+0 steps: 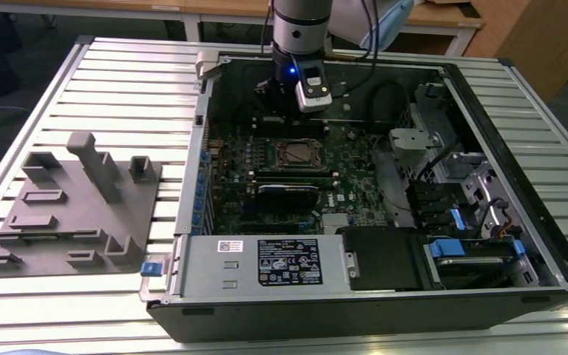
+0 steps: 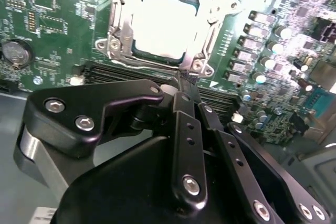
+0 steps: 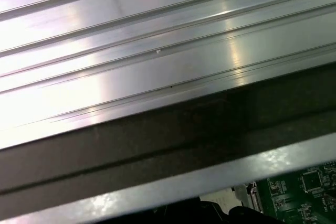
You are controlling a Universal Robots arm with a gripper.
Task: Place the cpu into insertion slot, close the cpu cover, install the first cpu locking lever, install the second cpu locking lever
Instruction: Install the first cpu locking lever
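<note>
Fingers: in the second wrist view I see my gripper (image 2: 185, 80) with its fingers (image 2: 190, 94) drawn together to a narrow tip, nothing visibly held between them. The tip sits just beside the near corner of the socket frame, close to a screw post; I cannot tell whether it touches the metal.

Cpu: the cpu (image 2: 161, 24) lies flat inside the insertion slot (image 2: 119, 30), its pale top glaring under the light. I judge the first step done.

Cpu cover: a silver frame borders the chip on all sides in the second wrist view. I take this for the cpu cover (image 2: 210, 34) lying down over the chip, but the glare keeps me from being sure it is fully seated.

Locking levers: I cannot make out either lever plainly, so I cannot say whether one is latched. Given where the tip is, I judge I am working at the lever stage.

Wider scene: in the exterior view the arm reaches down into the open computer case (image 1: 481, 111), the gripper (image 1: 276, 112) hanging just behind the socket (image 1: 298, 154) on the green motherboard (image 1: 358, 174). The case lies on the ribbed metal counter (image 1: 126, 89), with a grey fixture tray (image 1: 67, 214) well apart on the exterior view's left.
</note>
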